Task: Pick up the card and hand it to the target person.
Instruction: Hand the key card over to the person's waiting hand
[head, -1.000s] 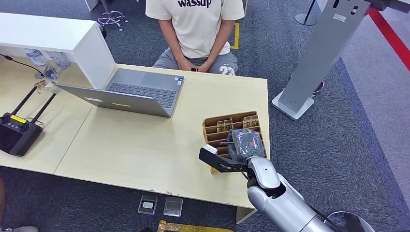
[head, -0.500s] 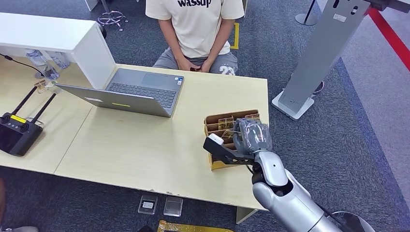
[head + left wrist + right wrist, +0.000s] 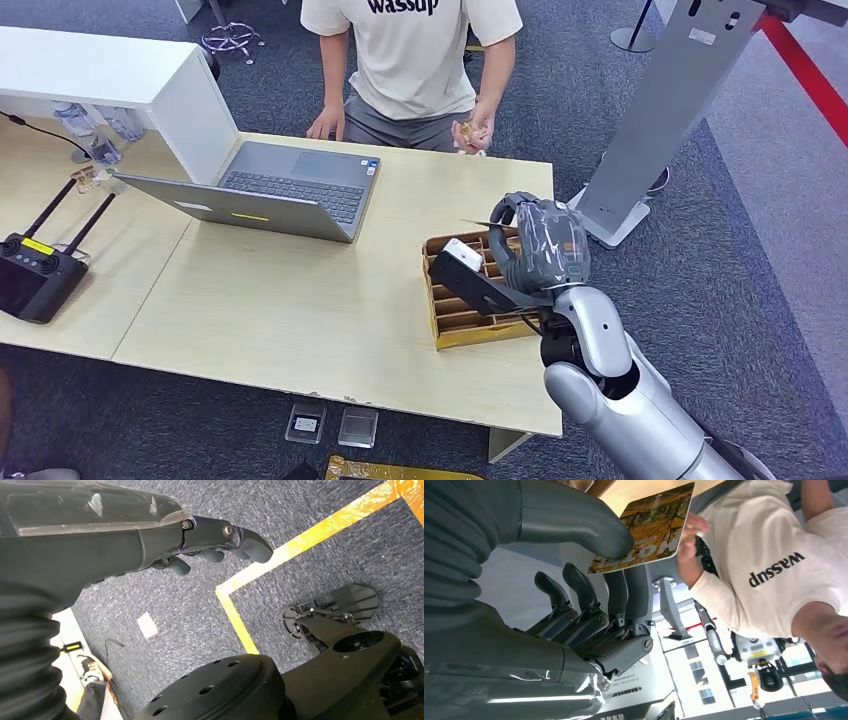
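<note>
My right hand hovers above the far end of the cardboard card box near the table's right edge. It pinches a card printed in orange and green between thumb and fingers. From the head view the card is a thin edge-on sliver. The person in a cream T-shirt sits across the table, one hand raised over the far edge; the right wrist view shows that hand close to the card's far edge. My left hand hangs over the carpet, holding nothing.
An open grey laptop sits mid-table. A black remote controller lies at the left, beside a white box. A grey stand rises right of the table. The person's other hand rests at the far edge.
My right hand has risen out of the card box with the card and moved toward the person. The person has lifted both hands from the lap to the table's far edge.
</note>
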Robot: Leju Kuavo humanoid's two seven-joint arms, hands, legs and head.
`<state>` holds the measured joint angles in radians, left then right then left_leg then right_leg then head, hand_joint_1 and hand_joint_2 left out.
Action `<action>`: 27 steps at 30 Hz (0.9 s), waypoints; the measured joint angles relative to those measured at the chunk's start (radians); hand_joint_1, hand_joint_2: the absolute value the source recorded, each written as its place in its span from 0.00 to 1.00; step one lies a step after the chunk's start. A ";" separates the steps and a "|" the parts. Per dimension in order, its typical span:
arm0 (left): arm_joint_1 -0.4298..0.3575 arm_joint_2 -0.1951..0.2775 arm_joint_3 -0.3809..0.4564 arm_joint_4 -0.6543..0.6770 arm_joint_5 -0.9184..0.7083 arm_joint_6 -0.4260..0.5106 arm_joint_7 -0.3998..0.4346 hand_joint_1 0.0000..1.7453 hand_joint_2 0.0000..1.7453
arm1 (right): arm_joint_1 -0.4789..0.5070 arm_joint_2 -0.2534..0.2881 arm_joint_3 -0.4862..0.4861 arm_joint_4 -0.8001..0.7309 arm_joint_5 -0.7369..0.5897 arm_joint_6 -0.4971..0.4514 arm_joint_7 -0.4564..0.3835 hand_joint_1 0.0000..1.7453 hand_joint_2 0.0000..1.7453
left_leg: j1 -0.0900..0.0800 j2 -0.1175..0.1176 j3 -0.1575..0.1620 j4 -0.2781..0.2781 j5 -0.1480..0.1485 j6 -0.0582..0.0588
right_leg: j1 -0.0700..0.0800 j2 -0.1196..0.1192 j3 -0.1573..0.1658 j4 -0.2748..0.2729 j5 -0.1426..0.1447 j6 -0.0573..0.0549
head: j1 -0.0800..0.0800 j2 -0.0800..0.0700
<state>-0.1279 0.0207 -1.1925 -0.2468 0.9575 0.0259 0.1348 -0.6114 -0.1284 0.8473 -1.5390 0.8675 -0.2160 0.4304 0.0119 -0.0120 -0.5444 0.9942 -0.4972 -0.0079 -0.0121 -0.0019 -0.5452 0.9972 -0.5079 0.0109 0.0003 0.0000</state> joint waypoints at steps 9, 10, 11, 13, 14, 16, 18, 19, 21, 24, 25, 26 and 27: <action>-0.016 -0.006 -0.002 -0.004 -0.029 -0.015 0.021 0.00 1.00 | -0.040 0.077 0.008 0.211 -0.047 -0.171 -0.185 0.88 1.00 | 0.000 0.000 0.000 0.000 0.000 0.000 | 0.000 0.000 0.000 0.000 0.000 0.000 | 0.001 0.000; -0.018 -0.006 -0.002 -0.004 -0.032 -0.017 0.022 0.00 1.00 | -0.048 0.087 0.007 0.245 -0.053 -0.197 -0.212 0.88 1.00 | 0.000 0.000 0.000 0.000 0.000 0.000 | 0.000 0.000 0.000 0.000 0.000 0.000 | 0.000 0.000; -0.019 -0.007 -0.003 -0.004 -0.034 -0.019 0.023 0.00 1.00 | -0.055 0.096 0.007 0.278 -0.059 -0.221 -0.238 0.88 1.00 | 0.000 0.000 0.000 0.000 0.000 0.000 | 0.000 0.000 0.000 0.000 0.000 0.000 | 0.000 0.000; -0.021 -0.009 -0.004 -0.004 -0.037 -0.022 0.023 0.00 1.00 | -0.066 0.114 0.006 0.338 -0.068 -0.260 -0.282 0.88 1.00 | 0.000 0.000 -0.001 0.000 0.000 0.000 | 0.000 0.000 0.000 0.000 0.000 0.000 | 0.000 0.000; -0.022 -0.010 -0.004 -0.004 -0.039 -0.023 0.023 0.00 1.00 | -0.071 0.122 0.005 0.366 -0.070 -0.274 -0.298 0.88 1.00 | 0.000 0.000 -0.001 0.000 0.000 0.000 | 0.000 0.000 0.000 0.000 0.000 0.000 | 0.000 0.000; -0.023 -0.011 -0.004 -0.004 -0.041 -0.023 0.023 0.00 1.00 | -0.077 0.138 0.003 0.415 -0.073 -0.292 -0.318 0.88 1.00 | 0.000 0.000 -0.001 0.000 0.000 0.000 | 0.000 0.000 0.000 0.000 0.000 0.000 | 0.000 0.000; -0.023 -0.013 -0.004 -0.004 -0.042 -0.023 0.023 0.00 1.00 | -0.080 0.152 0.000 0.455 -0.074 -0.303 -0.331 0.88 1.00 | 0.000 0.000 -0.001 0.000 0.000 0.000 | 0.000 0.000 0.000 0.000 0.000 0.000 | 0.000 0.000; -0.023 -0.014 -0.004 -0.004 -0.042 -0.023 0.023 0.00 1.00 | -0.081 0.159 -0.001 0.472 -0.075 -0.307 -0.336 0.88 1.00 | 0.000 0.000 -0.001 0.000 0.000 0.000 | 0.000 0.000 0.000 0.000 0.000 0.000 | 0.000 0.000; -0.023 -0.014 -0.004 -0.004 -0.042 -0.025 0.021 0.00 1.00 | -0.082 0.171 -0.002 0.502 -0.078 -0.312 -0.343 0.88 1.00 | 0.000 0.000 -0.001 0.000 0.000 0.000 | 0.000 0.000 -0.001 0.000 0.000 0.000 | 0.000 0.000; -0.022 -0.014 -0.004 -0.004 -0.042 -0.029 0.017 0.00 1.00 | -0.084 0.186 -0.003 0.535 -0.083 -0.317 -0.348 0.66 1.00 | 0.000 0.000 -0.001 0.000 0.000 0.000 | 0.000 0.000 0.000 0.000 0.000 0.000 | 0.000 0.000; -0.022 -0.014 -0.004 -0.004 -0.042 -0.031 0.016 0.00 1.00 | -0.085 0.189 -0.003 0.545 -0.084 -0.318 -0.349 0.44 1.00 | 0.000 0.000 -0.001 0.000 0.000 0.000 | 0.000 0.000 0.000 0.000 0.000 0.000 | 0.000 0.000; -0.022 -0.014 -0.004 -0.004 -0.042 -0.035 0.014 0.00 1.00 | -0.085 0.192 -0.003 0.553 -0.085 -0.319 -0.349 0.22 1.00 | 0.000 0.000 -0.001 0.000 0.000 0.000 | 0.000 0.000 -0.001 0.000 0.000 0.000 | 0.000 0.000; -0.022 -0.014 -0.004 -0.004 -0.043 -0.038 0.013 0.00 1.00 | -0.085 0.195 -0.003 0.560 -0.086 -0.319 -0.349 0.00 1.00 | 0.000 0.000 -0.001 0.000 0.000 0.000 | 0.000 0.000 -0.001 0.000 0.000 0.000 | 0.001 0.000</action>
<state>-0.1497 0.0065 -1.1967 -0.2510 0.9148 -0.0123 0.1478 -0.6966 0.0662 0.8442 -0.9789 0.7815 -0.5355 0.0811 0.0119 -0.0120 -0.5449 0.9943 -0.4970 -0.0078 -0.0121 -0.0023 -0.5457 0.9974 -0.5079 0.0109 0.0008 0.0000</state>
